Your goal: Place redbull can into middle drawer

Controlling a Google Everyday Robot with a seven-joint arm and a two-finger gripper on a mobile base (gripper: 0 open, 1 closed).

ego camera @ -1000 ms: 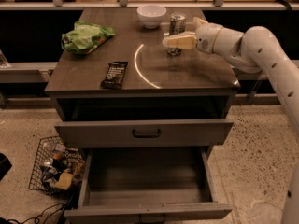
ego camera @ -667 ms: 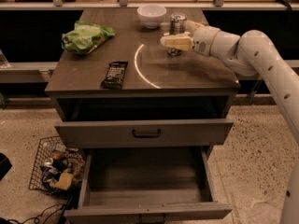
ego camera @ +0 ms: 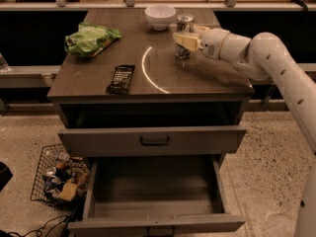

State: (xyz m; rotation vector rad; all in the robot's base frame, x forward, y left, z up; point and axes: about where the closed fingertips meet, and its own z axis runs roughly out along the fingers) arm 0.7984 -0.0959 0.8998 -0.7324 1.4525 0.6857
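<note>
The redbull can [ego camera: 185, 22] stands upright on the brown cabinet top [ego camera: 197, 73] at the back right, just right of the white bowl [ego camera: 160, 16]. My gripper [ego camera: 182, 39] reaches in from the right on a white arm and lies across the can's middle, at the can's height. The can's top and base still show above and below it. The middle drawer [ego camera: 153, 204] is the lower one, pulled far out, with a bare grey floor and nothing in it.
A flat black snack bar [ego camera: 121, 79] lies at the front left of the top and a green chip bag [ego camera: 91, 38] at the back left. The drawer above [ego camera: 153, 141] is pulled out a little. A wire basket of clutter [ego camera: 57, 177] sits on the floor at left.
My gripper has moved left and back across the top, its fingers closing around the can. The can has shifted slightly left.
</note>
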